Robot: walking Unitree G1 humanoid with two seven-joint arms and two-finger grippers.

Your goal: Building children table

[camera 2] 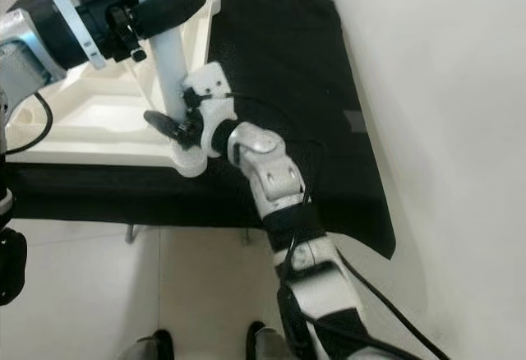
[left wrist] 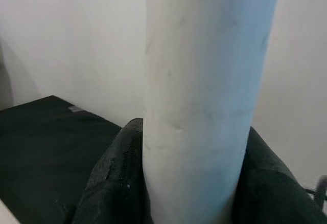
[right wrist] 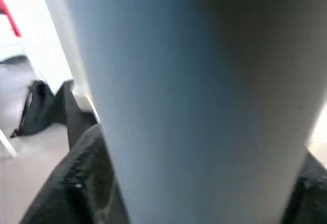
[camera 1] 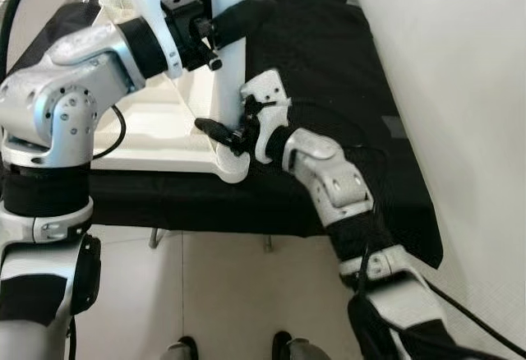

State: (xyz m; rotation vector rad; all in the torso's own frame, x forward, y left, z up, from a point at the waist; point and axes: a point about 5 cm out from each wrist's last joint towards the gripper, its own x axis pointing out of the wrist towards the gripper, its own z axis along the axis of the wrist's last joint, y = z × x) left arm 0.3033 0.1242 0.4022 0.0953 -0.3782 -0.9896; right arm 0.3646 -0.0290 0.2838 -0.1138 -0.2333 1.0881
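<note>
In the left eye view, a white, round, plastic table leg was seen standing upright at the near corner of an upturned white children's tabletop, which lay on a black padded bench. The left gripper was closed around the leg high up, one thick black finger wrapped across its front. The right gripper was clamped on the same leg low down, just above the rounded corner socket. The leg's long axis ran vertically between the two grips, and the right gripper was the nearer to the joint.

In the right eye view, the same arrangement was shown: the left gripper above, the right gripper below, beside the socket.

In the left wrist view, the leg was seen held between two black pads.

In the right wrist view, the leg was seen close and blurred, gripped on both sides.

The seating of the leg was judged to depend on a push or twist straight along that vertical axis.
</note>
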